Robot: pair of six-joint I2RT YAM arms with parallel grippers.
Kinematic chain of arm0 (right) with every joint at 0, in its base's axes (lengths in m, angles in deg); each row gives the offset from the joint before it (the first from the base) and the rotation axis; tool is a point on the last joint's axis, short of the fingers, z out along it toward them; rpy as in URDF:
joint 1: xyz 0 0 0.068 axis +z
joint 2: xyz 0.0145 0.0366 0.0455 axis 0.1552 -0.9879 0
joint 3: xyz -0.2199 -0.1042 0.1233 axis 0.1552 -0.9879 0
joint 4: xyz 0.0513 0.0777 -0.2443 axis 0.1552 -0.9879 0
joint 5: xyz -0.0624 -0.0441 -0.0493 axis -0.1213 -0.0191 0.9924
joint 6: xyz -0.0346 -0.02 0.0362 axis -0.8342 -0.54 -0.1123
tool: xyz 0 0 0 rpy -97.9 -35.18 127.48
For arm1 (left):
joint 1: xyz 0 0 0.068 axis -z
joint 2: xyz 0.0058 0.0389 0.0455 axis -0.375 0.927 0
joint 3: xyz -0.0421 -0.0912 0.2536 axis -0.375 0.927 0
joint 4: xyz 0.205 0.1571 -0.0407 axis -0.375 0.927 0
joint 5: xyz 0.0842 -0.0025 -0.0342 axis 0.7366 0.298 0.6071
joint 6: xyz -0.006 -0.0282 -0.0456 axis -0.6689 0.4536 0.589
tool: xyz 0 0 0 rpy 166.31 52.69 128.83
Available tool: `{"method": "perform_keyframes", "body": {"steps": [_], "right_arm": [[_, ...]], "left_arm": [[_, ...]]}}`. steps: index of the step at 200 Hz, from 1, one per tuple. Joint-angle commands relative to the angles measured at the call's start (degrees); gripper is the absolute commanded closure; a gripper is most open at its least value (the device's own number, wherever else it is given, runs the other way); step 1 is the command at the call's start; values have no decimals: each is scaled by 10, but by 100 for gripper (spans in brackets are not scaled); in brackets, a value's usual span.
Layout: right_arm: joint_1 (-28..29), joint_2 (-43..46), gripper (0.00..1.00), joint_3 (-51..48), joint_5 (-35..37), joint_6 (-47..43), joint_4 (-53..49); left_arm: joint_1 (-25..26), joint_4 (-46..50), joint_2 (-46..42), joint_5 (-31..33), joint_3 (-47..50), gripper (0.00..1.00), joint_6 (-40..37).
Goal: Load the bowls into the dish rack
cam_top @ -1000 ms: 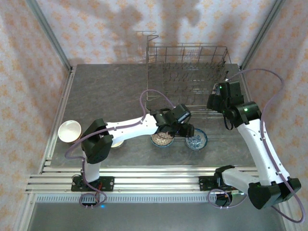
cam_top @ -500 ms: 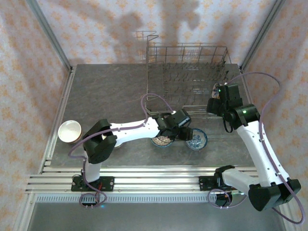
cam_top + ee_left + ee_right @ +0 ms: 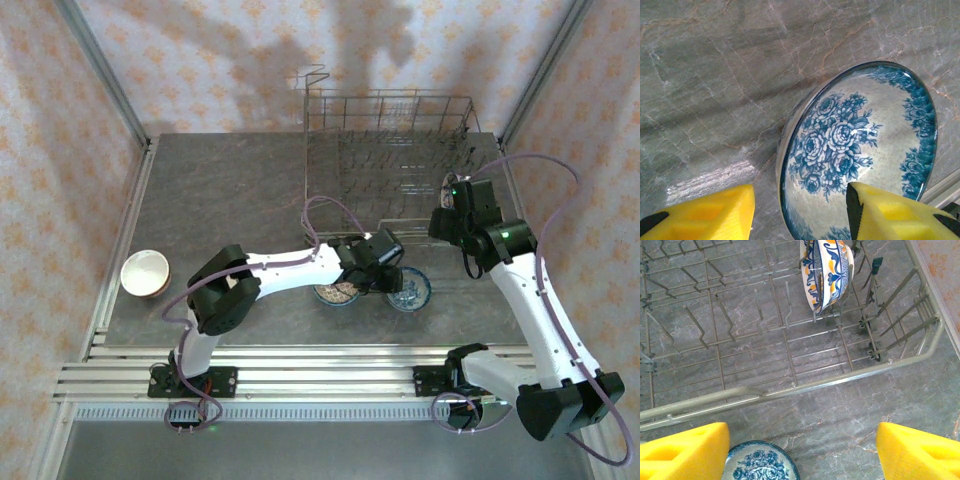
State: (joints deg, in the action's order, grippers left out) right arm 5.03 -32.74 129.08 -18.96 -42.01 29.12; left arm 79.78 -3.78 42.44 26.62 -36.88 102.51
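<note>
- Since the earlier top view, the left arm had swung its elbow rightward. It had carried the left gripper [image 3: 388,280] down between the brown patterned bowl [image 3: 335,294] and the blue floral bowl [image 3: 413,291]. The right arm had hardly shifted.
- From above, we saw those two bowls on the grey table [image 3: 220,190], just in front of the dish rack [image 3: 390,97]. A cream bowl [image 3: 145,273] sat well apart at the left edge. The right gripper [image 3: 448,210] hovered over the rack's near right corner.
- On the left wrist camera, the left gripper [image 3: 800,210] was about half open and straddled the rim of the blue floral bowl [image 3: 860,150]. One of its yellow fingers [image 3: 705,212] hung outside over the table and the other over the bowl's inside. We could not tell whether either touched the bowl.
- On the right wrist camera, the right gripper [image 3: 800,450] was spread and empty above the rack's front rail [image 3: 790,389]. A blue-white-orange bowl [image 3: 826,270] stood on edge between the tines [image 3: 722,315] toward the rack's right side. The blue floral bowl [image 3: 760,469] showed at the bottom edge.
- We judged the step in hand to be the grasp on the blue floral bowl's rim. The next move would call for pinching its wall firmly and lifting without nudging the brown neighbour. The bowl would then need tipping on edge into a free row of tines.
</note>
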Motion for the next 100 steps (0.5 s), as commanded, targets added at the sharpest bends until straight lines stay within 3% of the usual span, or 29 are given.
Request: {"method": "perform_keyframes", "body": {"steps": [1, 100], "right_arm": [[-1, 12, 23, -7, 8, 5, 9], [-1, 1, 22, -21, 19, -2, 35]], "left_arm": [[1, 31, 14, 22, -20, 49, 0], [-9, 58, 43, 2, -41, 72, -10]]}}
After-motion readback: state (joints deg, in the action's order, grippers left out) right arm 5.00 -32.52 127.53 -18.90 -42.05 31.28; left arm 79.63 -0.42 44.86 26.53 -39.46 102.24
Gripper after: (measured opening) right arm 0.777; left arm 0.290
